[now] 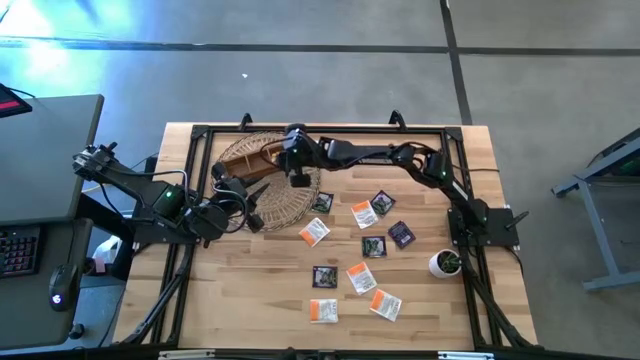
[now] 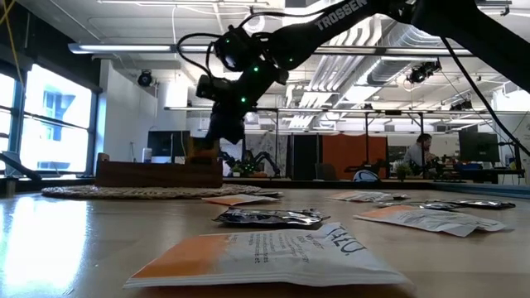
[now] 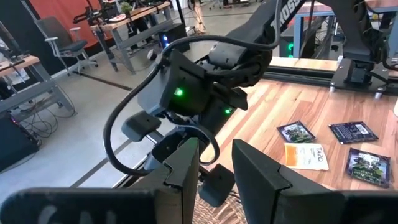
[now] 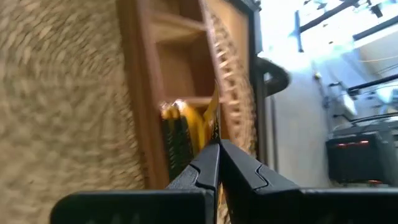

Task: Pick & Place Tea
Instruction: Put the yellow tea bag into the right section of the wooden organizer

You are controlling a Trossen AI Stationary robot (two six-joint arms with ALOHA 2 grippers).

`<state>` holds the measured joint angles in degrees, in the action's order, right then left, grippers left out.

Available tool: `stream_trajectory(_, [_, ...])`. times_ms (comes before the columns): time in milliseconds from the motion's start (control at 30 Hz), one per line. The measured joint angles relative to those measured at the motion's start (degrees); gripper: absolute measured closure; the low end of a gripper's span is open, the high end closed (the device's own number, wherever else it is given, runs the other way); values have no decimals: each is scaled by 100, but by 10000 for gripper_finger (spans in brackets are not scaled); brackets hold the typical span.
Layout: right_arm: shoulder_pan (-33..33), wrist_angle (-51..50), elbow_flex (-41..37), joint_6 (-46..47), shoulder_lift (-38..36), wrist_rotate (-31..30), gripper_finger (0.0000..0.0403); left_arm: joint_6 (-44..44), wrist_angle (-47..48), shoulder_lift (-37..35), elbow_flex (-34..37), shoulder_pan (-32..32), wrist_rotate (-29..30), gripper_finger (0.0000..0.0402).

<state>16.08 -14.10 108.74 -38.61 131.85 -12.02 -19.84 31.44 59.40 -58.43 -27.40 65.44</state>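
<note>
Several flat tea sachets, some white and orange [image 1: 363, 213], some dark [image 1: 401, 234], lie spread over the table's middle and near right. A brown wooden divided box [image 1: 248, 155] rests on a round woven mat [image 1: 290, 200] at the far left. One compartment holds upright sachets [image 4: 176, 127]. My right gripper [image 1: 282, 165] hangs over the box's right end, shut on a yellow-orange sachet [image 4: 214, 109]. My left gripper [image 3: 216, 168] stands open and empty at the mat's left edge, facing the right arm. My right gripper pinches a thin yellow-orange sachet between its two fingers, by the edge [image 4: 213, 134] nearest the fingertips. The wrist view shows the sachet edge-on, sticking out past the tips. The fingers slant down from the table's right. The sachet is still in the box [image 2: 157, 172].
A small white pot with a plant [image 1: 445, 263] stands at the table's right edge, near the right arm's base. A black frame [image 1: 330, 130] runs along the far edge. Bare wood lies at the near left.
</note>
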Motion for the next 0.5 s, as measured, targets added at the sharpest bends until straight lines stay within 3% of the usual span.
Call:
stream_trajectory(167, [9, -14, -5, -194, 0, -9, 393, 2, 0, 0, 0, 0, -36, 305])
stream_trajectory(367, [-37, 2, -5, -553, 0, -501, 393, 0, 0, 0, 0, 1, -38, 305])
stream_trajectory(500, [-42, 5, -5, -590, 2, -398, 397, 0, 0, 0, 0, 0, -38, 305])
